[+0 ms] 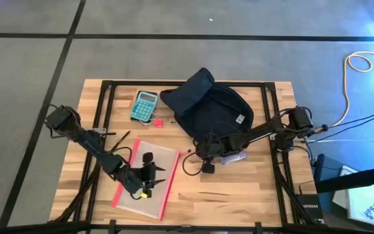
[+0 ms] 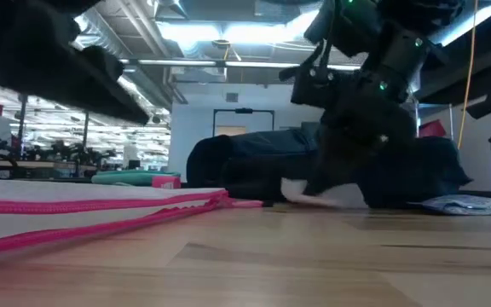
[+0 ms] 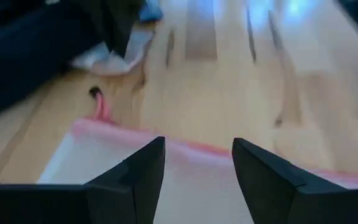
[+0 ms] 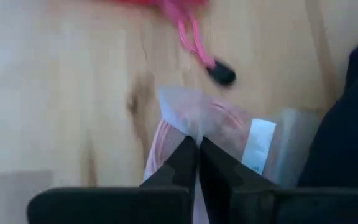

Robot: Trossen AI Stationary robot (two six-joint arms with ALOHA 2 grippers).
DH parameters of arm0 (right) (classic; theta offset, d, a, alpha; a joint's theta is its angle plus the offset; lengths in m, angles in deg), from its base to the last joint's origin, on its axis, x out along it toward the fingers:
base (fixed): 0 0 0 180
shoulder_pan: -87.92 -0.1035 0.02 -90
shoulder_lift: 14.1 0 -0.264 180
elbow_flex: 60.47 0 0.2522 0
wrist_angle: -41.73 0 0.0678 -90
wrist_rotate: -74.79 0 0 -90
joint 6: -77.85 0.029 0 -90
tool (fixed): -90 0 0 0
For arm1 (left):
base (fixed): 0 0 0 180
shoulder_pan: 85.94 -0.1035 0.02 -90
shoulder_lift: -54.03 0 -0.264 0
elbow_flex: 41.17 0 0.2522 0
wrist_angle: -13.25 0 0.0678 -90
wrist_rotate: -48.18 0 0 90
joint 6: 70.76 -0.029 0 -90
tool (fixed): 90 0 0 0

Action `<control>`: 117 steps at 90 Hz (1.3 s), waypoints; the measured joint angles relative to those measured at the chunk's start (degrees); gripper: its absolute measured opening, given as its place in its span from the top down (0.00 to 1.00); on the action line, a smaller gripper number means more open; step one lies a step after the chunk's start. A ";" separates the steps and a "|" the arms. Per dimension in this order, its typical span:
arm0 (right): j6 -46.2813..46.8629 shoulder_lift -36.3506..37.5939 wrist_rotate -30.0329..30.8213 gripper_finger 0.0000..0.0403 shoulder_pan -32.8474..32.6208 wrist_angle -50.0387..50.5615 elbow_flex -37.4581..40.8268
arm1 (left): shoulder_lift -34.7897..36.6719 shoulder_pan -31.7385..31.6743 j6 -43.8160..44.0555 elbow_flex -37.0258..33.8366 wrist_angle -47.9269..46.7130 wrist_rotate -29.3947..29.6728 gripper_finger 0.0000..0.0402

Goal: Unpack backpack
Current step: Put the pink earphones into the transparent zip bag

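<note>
The dark navy backpack [image 1: 208, 107] lies flat on the far middle of the table, and also shows in the low view as the backpack [image 2: 254, 162]. At its near edge my right gripper [image 1: 203, 156] is shut on a small clear plastic bag [image 4: 229, 134], which holds a pink cord and a white label. My left gripper [image 3: 197, 162] stands open just over the clear red-edged zip pouch [image 1: 147, 177] near the table's front, with nothing between its fingers. My right gripper pinches a crumpled edge of the small clear bag [image 4: 190, 127] between its two fingertips [image 4: 182, 163]. The bag spreads out ahead of the fingers, next to the backpack [image 4: 353, 124]. Whether it is lifted off the wood I cannot tell.
A teal calculator [image 1: 144, 105] lies at the far left beside the backpack. The pouch's pink zip pull [image 4: 219, 73] trails on the wood between pouch and backpack. Another flat clear packet [image 1: 236, 158] lies under the right arm. Bare wood [image 1: 239, 192] lies at the near right.
</note>
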 joint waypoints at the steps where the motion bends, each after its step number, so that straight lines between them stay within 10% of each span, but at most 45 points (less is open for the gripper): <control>1: 0.00 0.08 -0.17 1.00 -0.03 -0.31 0.00 | 0.00 -0.06 -0.14 0.00 0.43 0.00 0.56; 34: -0.27 1.23 -2.02 1.00 -1.66 -4.45 -0.02 | -10.11 -2.61 -12.97 7.37 7.28 -18.25 0.56; 50: 0.13 1.23 -2.22 1.00 -1.80 -3.31 -0.02 | -13.84 -4.25 -13.65 17.93 -8.53 -19.28 0.56; 82: 1.96 1.23 -2.73 1.00 -1.84 -1.64 -0.02 | -15.35 -4.09 18.25 34.21 -37.42 -14.02 0.56; 117: 2.87 1.23 -3.16 1.00 -1.78 -1.58 -0.02 | -28.53 -4.67 25.01 48.18 -53.63 -12.59 0.63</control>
